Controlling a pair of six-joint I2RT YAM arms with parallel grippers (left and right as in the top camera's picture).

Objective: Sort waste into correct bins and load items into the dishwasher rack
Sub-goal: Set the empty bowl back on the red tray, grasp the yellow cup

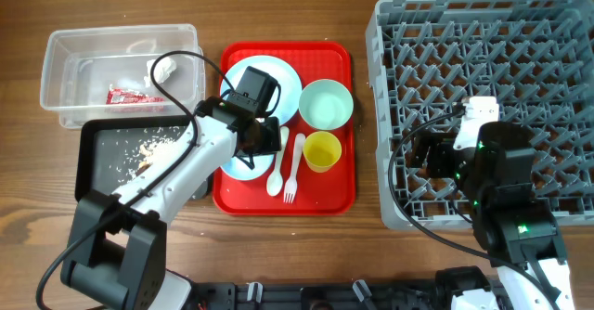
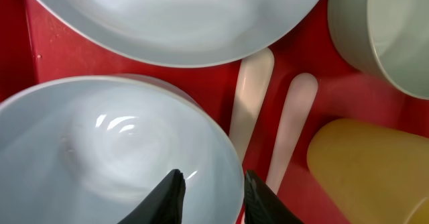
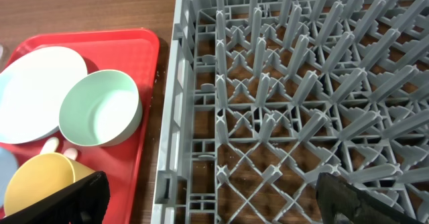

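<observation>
My left gripper is open, its fingers straddling the right rim of the pale blue bowl on the red serving tray. Beside the bowl lie the pale blue plate, the white spoon, the white fork, the yellow cup and the mint-green bowl. My right gripper is open wide and empty over the left part of the grey dishwasher rack.
The clear tub at the far left holds the red-and-white wrapper and the white tissue. The black tray in front of it holds beige crumbs. Bare wood separates the red tray from the rack.
</observation>
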